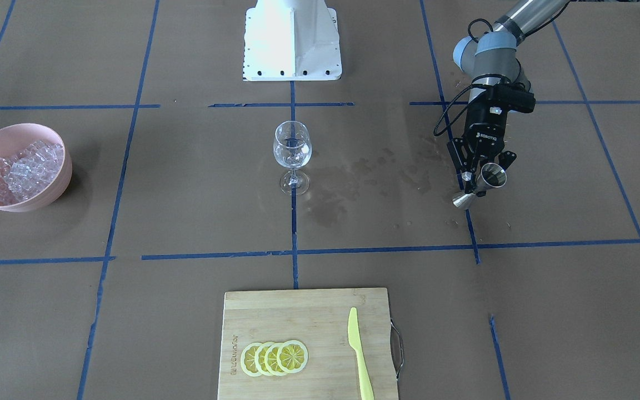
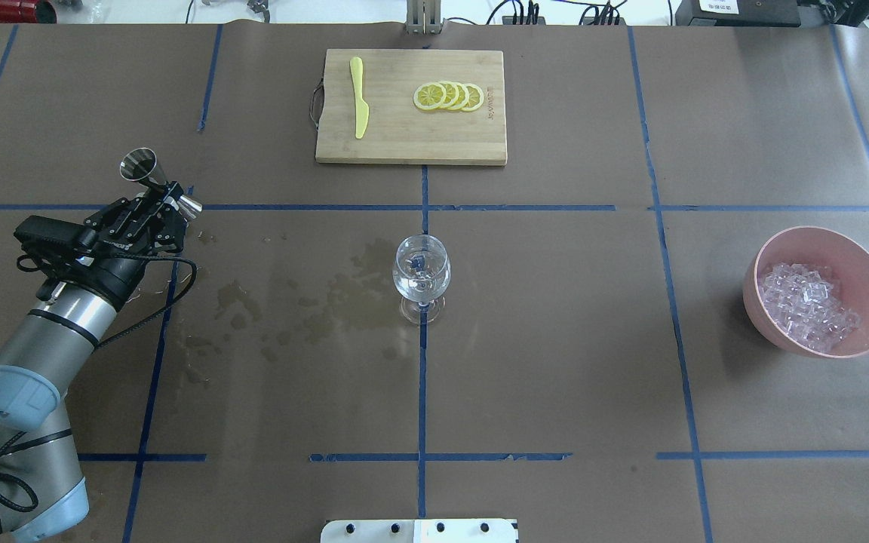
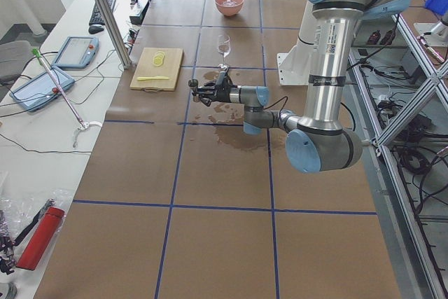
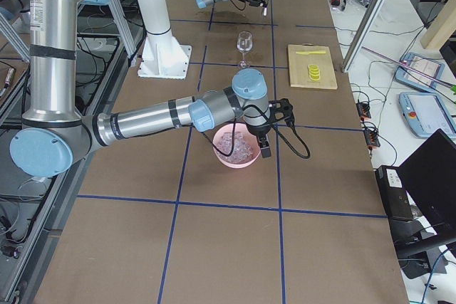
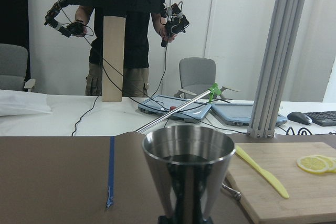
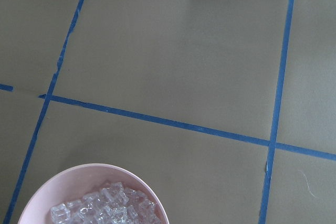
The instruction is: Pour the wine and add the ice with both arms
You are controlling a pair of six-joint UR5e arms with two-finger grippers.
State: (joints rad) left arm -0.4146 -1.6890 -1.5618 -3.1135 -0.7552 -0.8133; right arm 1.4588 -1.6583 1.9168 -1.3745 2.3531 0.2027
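I take the wine glass (image 1: 292, 150) as my reference; it stands upright on the brown paper straight out from the robot's base. I read a little clear wine (image 2: 420, 290) low in its bowl.

Well off to the glass's left side, and slightly farther from the base, the left gripper (image 1: 481, 180) hovers above the table. Its fingers are closed on the waist of a steel jigger (image 2: 149, 175), which is tilted with the wide mouth pointing away from the glass. From the wrist view I cannot tell whether any liquid is in it. Dark wet stains (image 2: 306, 294) mark the paper between the glass and that gripper.

The ice (image 1: 23, 169) is heaped in a pink bowl (image 1: 56, 189), well apart from the glass on its right side. Only the right-end camera shows the right gripper (image 4: 251, 137), down at that bowl, and it is fully open.

Beyond the glass, away from the base, lies a cutting board (image 1: 298, 311) with lemon slices (image 1: 274, 357) and a yellow knife (image 1: 360, 355).
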